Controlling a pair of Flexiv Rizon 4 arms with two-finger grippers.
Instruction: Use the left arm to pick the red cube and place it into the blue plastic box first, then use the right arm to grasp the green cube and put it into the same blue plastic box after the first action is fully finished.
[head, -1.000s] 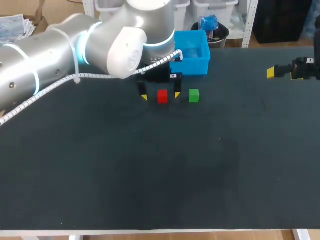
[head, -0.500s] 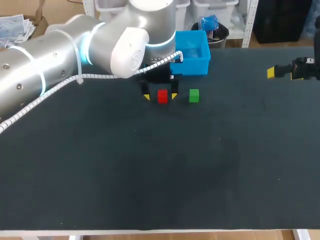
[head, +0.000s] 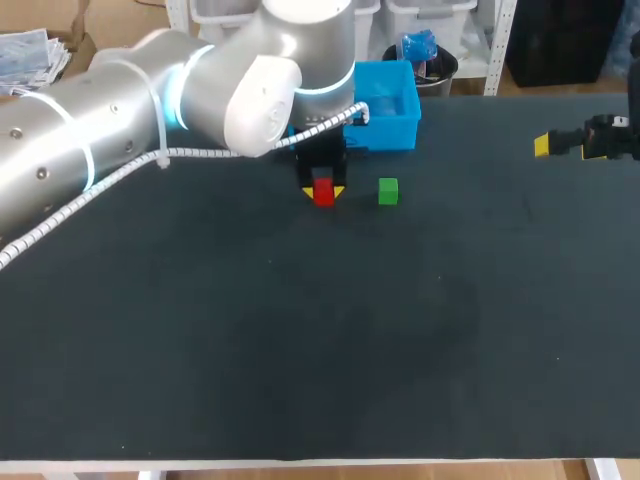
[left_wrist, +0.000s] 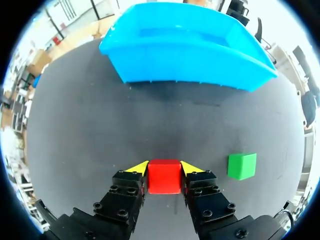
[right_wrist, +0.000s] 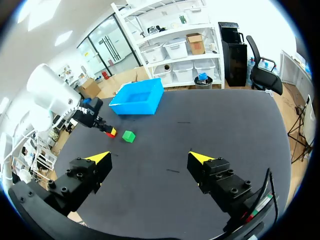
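Note:
The red cube (head: 323, 191) rests on the dark table just in front of the blue plastic box (head: 385, 105). My left gripper (head: 323, 193) stands over it, and in the left wrist view its yellow tips press the red cube (left_wrist: 164, 176) from both sides, so the left gripper (left_wrist: 164, 168) is shut on it. The green cube (head: 388, 191) lies a little to the right, untouched, beside the fingers (left_wrist: 242, 166). The blue box (left_wrist: 185, 50) lies ahead, with no cube seen in it. My right gripper (right_wrist: 150, 159) hangs open and empty at the far right (head: 545, 146), far from the green cube (right_wrist: 128, 136).
The dark table top (head: 320, 340) stretches wide in front of the cubes. My left arm (head: 150, 100) with its white cable spans the back left, partly covering the blue box's left side.
The left gripper's fingers have drawn together from wide apart until they meet the red cube's sides. The cube, the green cube and the right arm stay in place.

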